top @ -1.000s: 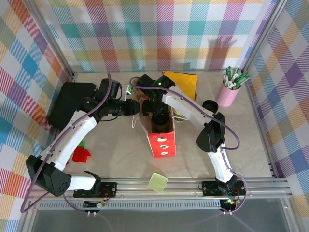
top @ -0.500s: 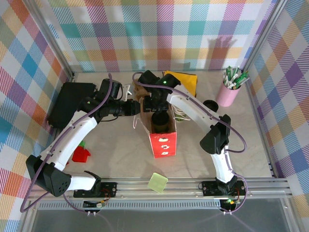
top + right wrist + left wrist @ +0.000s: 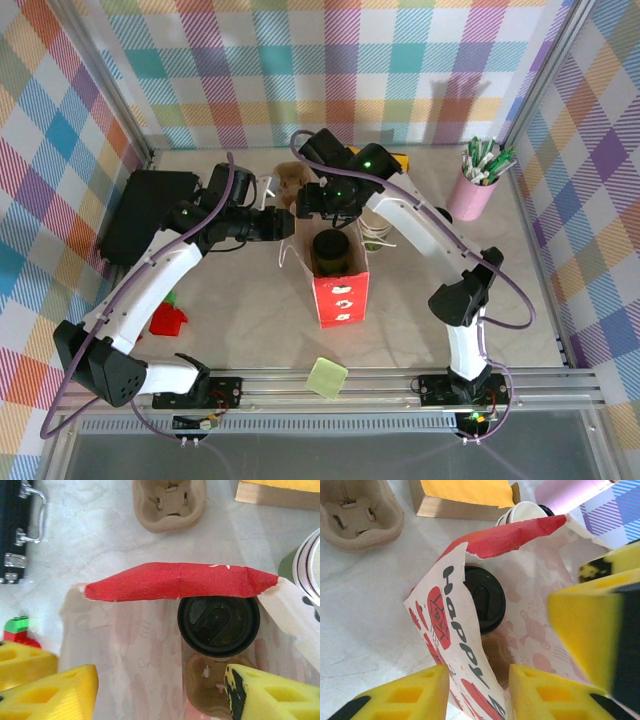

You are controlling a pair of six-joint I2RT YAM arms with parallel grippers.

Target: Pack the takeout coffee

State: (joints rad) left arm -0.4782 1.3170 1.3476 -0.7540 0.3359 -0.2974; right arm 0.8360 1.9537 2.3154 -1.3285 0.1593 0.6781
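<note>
Overhead, the red bag point(image 3: 340, 295) stands open mid-table. A stack of paper cups stands outside it, just beside its right wall, and the black-lidded takeout coffee sits inside. From the left wrist, the left gripper point(image 3: 479, 690) has its jaws parted, straddling one bag wall. From the right wrist, the right gripper point(image 3: 160, 680) hangs spread and empty over the bag's mouth, with the stacked paper cups at the frame's right edge.

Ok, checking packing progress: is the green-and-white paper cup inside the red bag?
No, the green-and-white paper cup stands outside the red bag, close beside its wall.
</note>
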